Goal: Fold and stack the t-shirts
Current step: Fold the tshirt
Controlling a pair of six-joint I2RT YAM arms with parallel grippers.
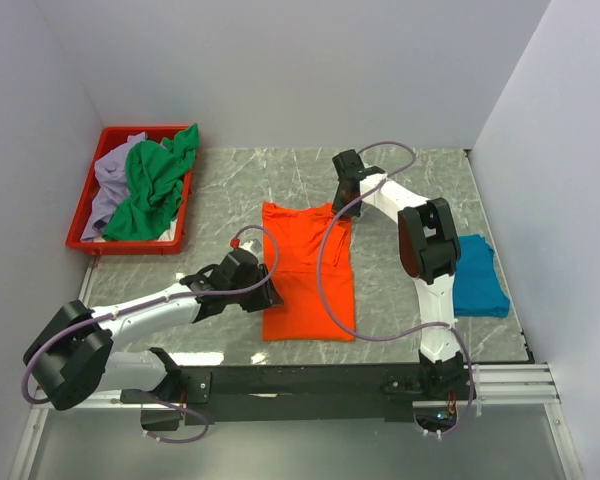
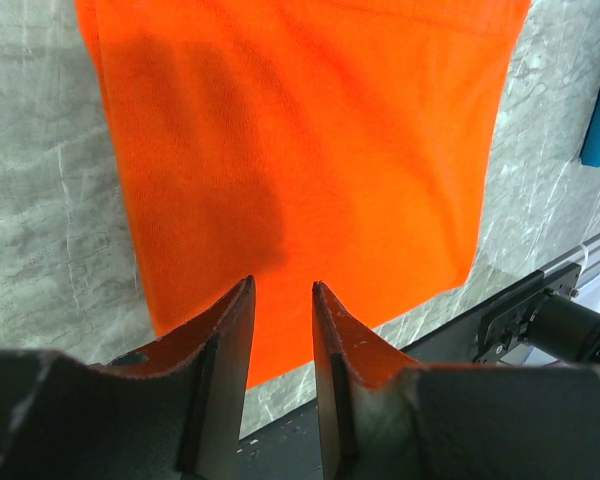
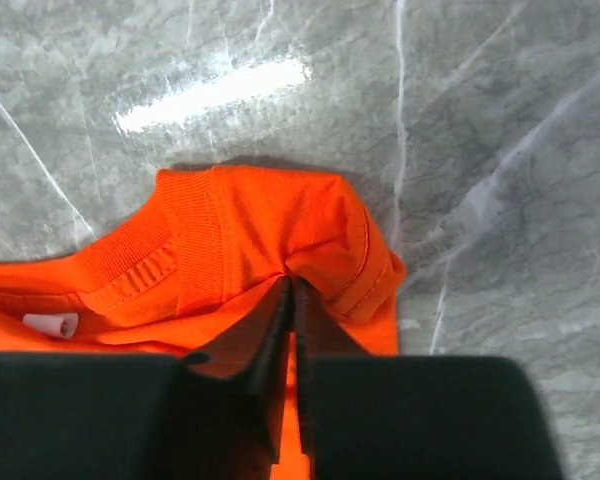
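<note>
Centre of the top view: orange t-shirt (image 1: 305, 270), laid lengthwise on the grey marbled table (image 1: 400, 290), collar toward the top of the frame; at its upper right corner, right gripper (image 3: 288, 283) pinched tight on a puckered shoulder fold beside the collar; at its lower left edge, left gripper (image 2: 283, 285) with jaws apart, cloth edge flat in the gap, nothing clamped; right of frame, teal t-shirt (image 1: 477, 275) folded flat; upper left, green t-shirt (image 1: 155, 185) and lavender t-shirt (image 1: 108, 180) heaped in the red tray (image 1: 85, 215).

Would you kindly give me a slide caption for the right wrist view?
Right gripper pinches the bright orange cloth t-shirt by its shoulder on the grey marbled table.
</note>
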